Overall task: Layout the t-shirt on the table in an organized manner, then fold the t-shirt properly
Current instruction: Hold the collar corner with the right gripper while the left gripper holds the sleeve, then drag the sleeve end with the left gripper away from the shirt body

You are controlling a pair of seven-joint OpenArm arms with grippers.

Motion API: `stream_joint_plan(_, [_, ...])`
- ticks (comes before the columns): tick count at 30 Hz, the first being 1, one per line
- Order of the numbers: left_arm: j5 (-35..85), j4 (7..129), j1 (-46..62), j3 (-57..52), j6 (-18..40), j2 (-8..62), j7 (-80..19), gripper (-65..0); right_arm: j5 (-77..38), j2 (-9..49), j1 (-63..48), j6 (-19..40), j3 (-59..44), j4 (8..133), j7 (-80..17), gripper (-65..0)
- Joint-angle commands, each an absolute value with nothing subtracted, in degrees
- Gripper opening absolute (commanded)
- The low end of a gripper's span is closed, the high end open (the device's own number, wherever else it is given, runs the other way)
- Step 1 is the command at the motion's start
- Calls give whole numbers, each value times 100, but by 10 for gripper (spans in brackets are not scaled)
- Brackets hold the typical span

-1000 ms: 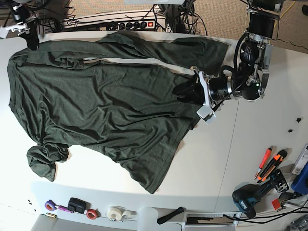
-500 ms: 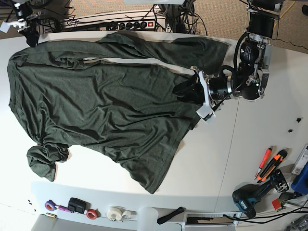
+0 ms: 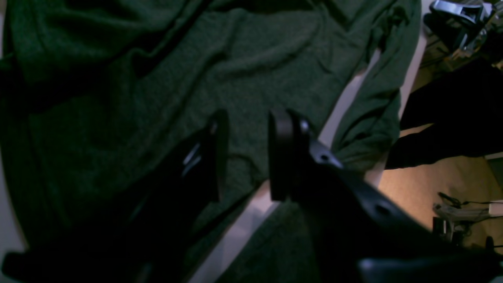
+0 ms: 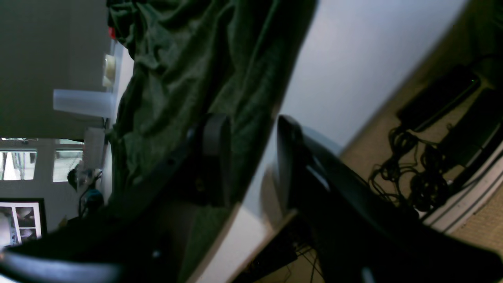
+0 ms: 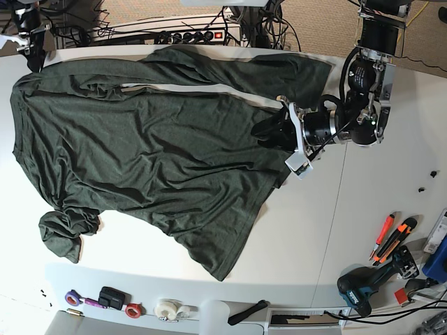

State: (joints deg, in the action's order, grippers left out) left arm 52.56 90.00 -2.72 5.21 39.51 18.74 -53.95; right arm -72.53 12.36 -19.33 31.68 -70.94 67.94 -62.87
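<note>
The dark green t-shirt (image 5: 140,146) lies spread and wrinkled over the left and middle of the white table (image 5: 363,202), with one sleeve bunched (image 5: 61,234) at the front left. My left gripper (image 5: 260,131) hovers at the shirt's right edge. In the left wrist view this gripper (image 3: 245,157) is open, and the t-shirt (image 3: 118,78) and a strip of white table show beyond the gap. My right gripper (image 5: 33,59) is at the far left corner by the shirt's edge. In the right wrist view it (image 4: 249,161) is open over the t-shirt (image 4: 177,59) border, holding nothing.
An orange cutter (image 5: 391,241) and a drill (image 5: 367,287) lie at the front right. Tape rolls (image 5: 167,308) and small items line the front edge. A power strip (image 5: 188,35) and cables sit behind the table. A seam (image 5: 335,209) crosses the tabletop.
My right gripper has drifted left and back along the far left corner of the shirt. The left arm and the shirt have stayed put.
</note>
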Motion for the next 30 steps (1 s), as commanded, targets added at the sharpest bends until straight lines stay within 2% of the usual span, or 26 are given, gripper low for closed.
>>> stream_joint_plan(1, [5384,9091,-364,495,4000,1905,-5266,-464,-7166,1319,-1953,3114,-7118,6851,-6342,-446])
stream_joint_plan(15, [5380,9091,-364,495,4000,1905,-5266,-464,-6801,1317,-1920,3127,-6370,6851,-6337,-447])
stream_joint_plan(18, [5380,9091,-364,495,4000,1905,-5266,-464,-6781,1319,-1920,3131,-6370,6851,-6359,-500])
stream_joint_plan(21, [5380,9091,-364,495,4000,1905,-5264,-464,-6744,1319,-1920,3249,-6370,6851,-6425,-647])
stream_joint_plan(26, [5575,9094,-364,364,4000,1920,-5310,-464,-6744,1321,-1920,3273,-6370,6851,-6436,-650])
stream_joint_plan(30, [6045,9094,-355,-318,4000,1922,-5662,-464,-6744,1321,-1920,3273,-6370,6851,-6438,-650])
